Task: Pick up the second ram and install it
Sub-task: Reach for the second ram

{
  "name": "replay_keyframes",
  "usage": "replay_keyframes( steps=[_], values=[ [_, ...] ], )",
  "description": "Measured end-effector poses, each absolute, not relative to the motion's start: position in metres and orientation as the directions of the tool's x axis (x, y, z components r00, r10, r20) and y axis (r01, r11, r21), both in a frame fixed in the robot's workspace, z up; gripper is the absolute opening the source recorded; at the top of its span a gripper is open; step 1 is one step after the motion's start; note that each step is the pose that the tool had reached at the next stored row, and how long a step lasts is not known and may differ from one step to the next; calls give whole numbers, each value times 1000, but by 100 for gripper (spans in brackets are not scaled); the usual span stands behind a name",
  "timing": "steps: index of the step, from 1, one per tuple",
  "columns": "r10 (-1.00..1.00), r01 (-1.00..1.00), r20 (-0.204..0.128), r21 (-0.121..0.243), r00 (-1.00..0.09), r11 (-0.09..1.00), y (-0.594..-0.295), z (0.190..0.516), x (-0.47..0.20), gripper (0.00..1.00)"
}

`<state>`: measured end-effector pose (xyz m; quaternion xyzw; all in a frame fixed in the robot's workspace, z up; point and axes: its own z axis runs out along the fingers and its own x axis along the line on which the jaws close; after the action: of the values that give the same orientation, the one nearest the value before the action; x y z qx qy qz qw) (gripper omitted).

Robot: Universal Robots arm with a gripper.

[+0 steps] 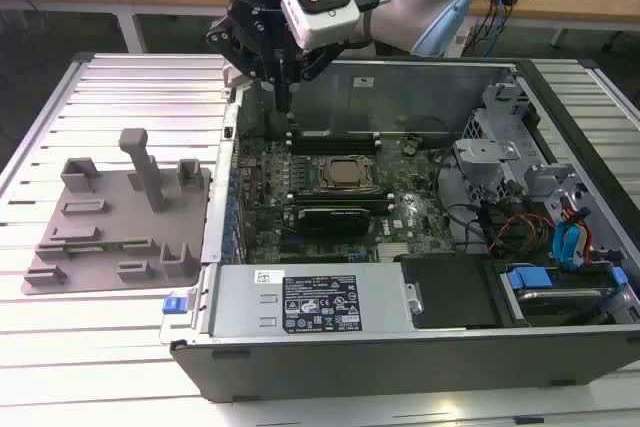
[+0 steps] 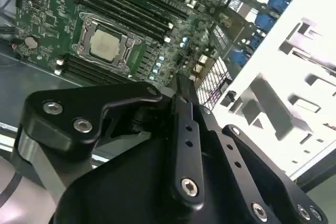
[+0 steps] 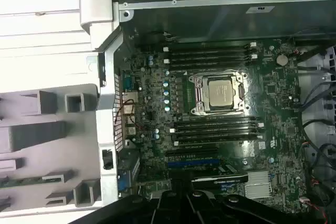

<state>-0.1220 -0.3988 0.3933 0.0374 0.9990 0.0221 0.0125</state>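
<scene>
Pincer [image 1: 283, 99] hangs over the far corner of the open computer case [image 1: 400, 82], on the exterior view's left side of it, fingers pointing straight down. From my station the fingers read as clenched: in the second wrist view the pincer [image 2: 182, 85] narrows to a single tip, and I see nothing gripped there. Directly under the pincer is the green motherboard [image 3: 283, 93], lying flat in the case. The square silver processor [image 1: 345, 173] sits in its socket below the pincer and off toward the exterior view's right. In the first wrist view the long black memory slots [image 3: 210, 55] run in banks on both sides of the processor [image 3: 220, 92], and I cannot tell whether any of them is filled. Grey tray [image 1: 110, 207] with upright posts rests on the slatted table [image 1: 130, 107], outside the case, well apart from the pincer and lower toward the exterior view's left. In the first wrist view a long, thin, dark greenish strip lies flat across the tray [image 3: 37, 135]. I take it for the second ram [image 3: 31, 180], though I cannot make out its chips. So the ram is on the tray, away from the pincer and not touched by it. The case's perforated side wall stands between the tray and the motherboard.
</scene>
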Motion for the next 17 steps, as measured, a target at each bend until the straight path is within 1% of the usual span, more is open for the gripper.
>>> replay_keyframes(
  steps=[5, 17],
  values=[
    [75, 74, -24, 45, -997, 996, -399, 393, -162, 8],
    [75, 74, -25, 45, -997, 996, -399, 392, -228, 8]
  ],
)
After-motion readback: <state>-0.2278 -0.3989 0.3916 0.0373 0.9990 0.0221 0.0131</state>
